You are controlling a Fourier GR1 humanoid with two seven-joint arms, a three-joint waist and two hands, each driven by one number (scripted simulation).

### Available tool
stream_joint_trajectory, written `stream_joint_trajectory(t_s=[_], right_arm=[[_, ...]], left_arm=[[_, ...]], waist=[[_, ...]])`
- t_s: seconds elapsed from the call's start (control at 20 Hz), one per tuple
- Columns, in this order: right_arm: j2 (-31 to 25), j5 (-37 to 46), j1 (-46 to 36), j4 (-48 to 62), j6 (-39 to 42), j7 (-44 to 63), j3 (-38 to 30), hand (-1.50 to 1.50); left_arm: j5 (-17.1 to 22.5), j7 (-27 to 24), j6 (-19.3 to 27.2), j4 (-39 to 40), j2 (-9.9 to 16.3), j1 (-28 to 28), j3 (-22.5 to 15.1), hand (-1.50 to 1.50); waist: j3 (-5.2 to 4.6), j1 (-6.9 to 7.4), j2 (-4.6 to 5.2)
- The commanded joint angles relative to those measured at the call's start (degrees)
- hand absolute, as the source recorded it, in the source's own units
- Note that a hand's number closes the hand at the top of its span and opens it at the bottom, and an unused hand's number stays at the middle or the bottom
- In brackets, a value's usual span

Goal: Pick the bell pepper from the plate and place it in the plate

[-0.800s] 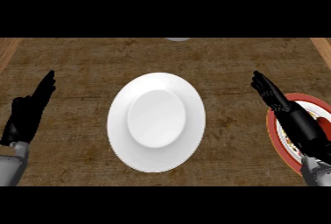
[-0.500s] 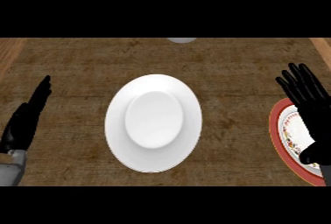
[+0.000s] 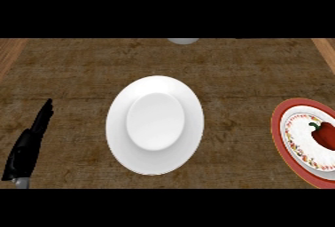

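Head view, looking steeply down. The wooden counter (image 3: 248,71) is filling the whole view, its brown grain running across from side to side, with a paler strip showing along each far edge.

At the centre, a white plate (image 3: 154,124) is lying flat on the counter; it is looking taller than wide and is carrying nothing on its surface.

At the right edge, a red-rimmed plate (image 3: 289,133) is sitting on the counter, partly cut off by the border of the view. Its inner ring is carrying a small speckled pattern around a white middle. It is lying well apart from the white plate, with bare wood between them.

At the lower left, my left hand (image 3: 27,146) is showing edge-on near the border, black, with its fingers straight and pointing up the view. It is standing flat and narrow, holding nothing and touching neither plate. A short grey piece of my forearm is showing just below it.

On the red-rimmed plate, the bell pepper (image 3: 323,135) is lying on the white middle, red with a short dark stem at its upper end, and partly cropped by the right border.

At the top edge, a small pale round object (image 3: 182,41) is peeking in; I cannot tell what it is.

My right hand is showing nowhere in this view.
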Motion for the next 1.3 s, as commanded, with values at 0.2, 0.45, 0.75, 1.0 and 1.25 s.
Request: stream_joint_trajectory(t_s=[0.2,0.45,0.75,1.0,1.25], right_arm=[[-8.97,-3.83,6.67,4.5,17.42,1.57,-6.13,-1.5],[-18.03,9.41,8.96,6.86,22.37,-0.77,-4.87,-1.5],[-23.06,21.52,4.78,11.34,23.74,-2.59,-1.08,-1.5],[-25.59,29.3,-0.99,15.54,24.43,-1.07,4.66,-1.5],[-26.64,35.99,-5.11,20.5,28.3,-2.37,9.36,-1.5]], left_arm=[[-0.32,-1.44,-1.86,-3.44,-0.65,4.13,0.95,0.0],[-2.0,-3.51,-0.13,-0.99,-2.42,3.51,0.21,0.0],[-1.35,-3.6,-2.97,2.62,-1.63,-0.68,2.04,0.0],[-2.06,-1.81,-2.87,0.37,-1.66,-0.22,2.49,0.0],[-2.32,-3.15,-3.58,-0.13,-2.44,1.11,3.17,0.0]], waist=[[-0.04,0.58,0.0],[-0.01,0.73,0.2],[-0.04,0.97,0.36],[0.0,1.65,0.41],[-0.01,1.61,0.3]])
